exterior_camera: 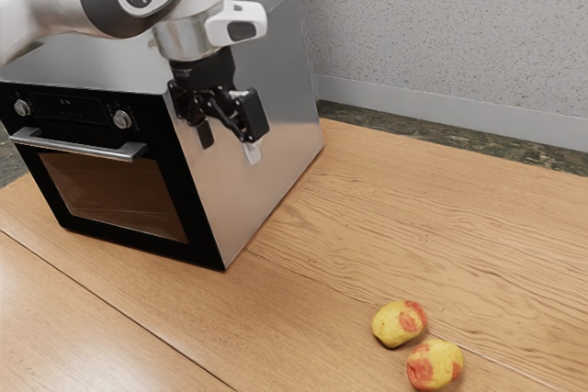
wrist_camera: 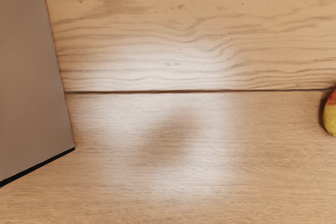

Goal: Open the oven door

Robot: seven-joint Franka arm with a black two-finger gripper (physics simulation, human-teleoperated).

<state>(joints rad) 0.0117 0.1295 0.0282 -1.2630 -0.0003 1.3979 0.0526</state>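
Note:
My gripper [exterior_camera: 229, 144] points down with its two fingers apart and nothing between them. In the exterior view it overlaps the silver side wall of the oven [exterior_camera: 262, 103], to the exterior view's right of the front. The oven door [exterior_camera: 115, 194] is closed against the black front, and its silver handle [exterior_camera: 78, 144] runs along the top of the door, away from the fingers. From the wrist view, the oven [wrist_camera: 29, 82] appears as a plain side wall with a thin black front edge beside the hand.
Two red-and-yellow fruits, one [exterior_camera: 400, 323] close to the other [exterior_camera: 435, 364], lie on the wooden table [exterior_camera: 303, 273] toward the exterior view's lower right. Part of one fruit [wrist_camera: 330, 114] also appears in the wrist view. A speckled wall [exterior_camera: 441, 34] stands behind.

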